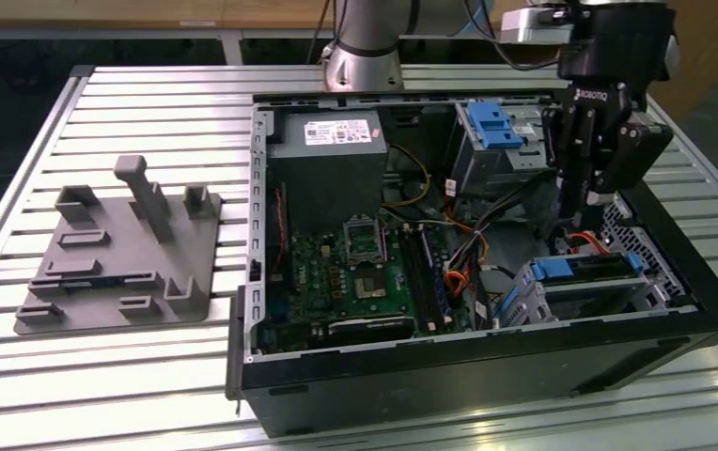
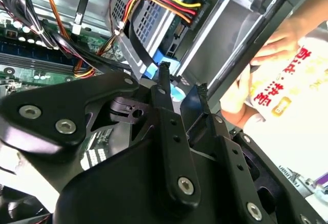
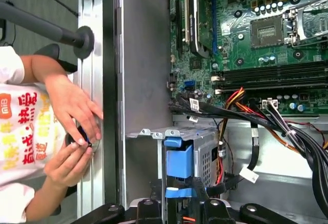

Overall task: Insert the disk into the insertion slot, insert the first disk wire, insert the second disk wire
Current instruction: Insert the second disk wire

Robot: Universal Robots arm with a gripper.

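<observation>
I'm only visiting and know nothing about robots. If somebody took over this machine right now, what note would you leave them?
Gripper: hangs inside the computer case, close above the insertion slot, beside a black flat cable with a blue plug.
Disk: appears seated in the slot, blue carrier showing.
Done: disk insertion, apparently.
Left: the wire steps; whether either wire is plugged in cannot be told.
Caution: a person's hands are at the case's outer wall.
</observation>
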